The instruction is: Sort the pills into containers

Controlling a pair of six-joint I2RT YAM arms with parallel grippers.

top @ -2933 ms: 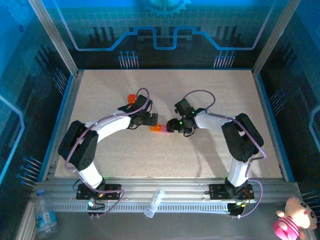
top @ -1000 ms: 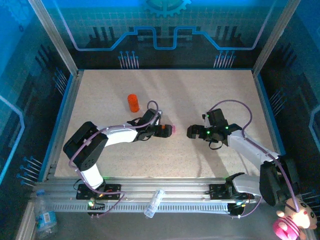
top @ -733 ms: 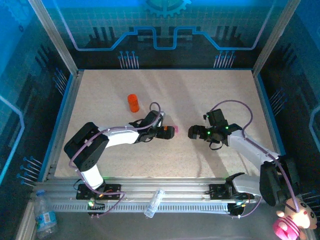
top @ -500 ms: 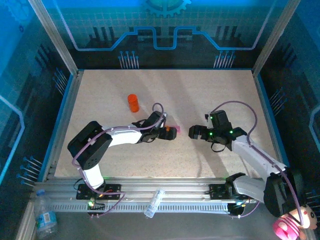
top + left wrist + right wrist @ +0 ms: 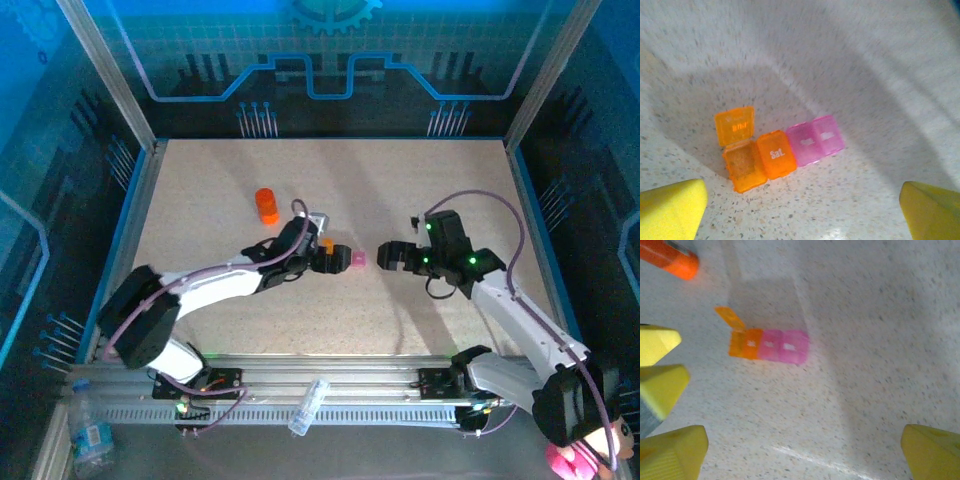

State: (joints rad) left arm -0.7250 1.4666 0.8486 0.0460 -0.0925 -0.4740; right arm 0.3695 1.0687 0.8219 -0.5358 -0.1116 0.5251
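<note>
On the table [image 5: 450,190], we see the containers [image 5: 782,152], 2 orange cells and 2 pink, 1 orange lid up, lying between the left gripper [image 5: 800,212] and right gripper [image 5: 802,452], both with jaws spread wide, gripping nothing.

Both arms stretch forward and bend inward, so the left gripper [image 5: 326,260] and the right gripper [image 5: 384,257] face each other, near but apart, jaws spread wide.
</note>
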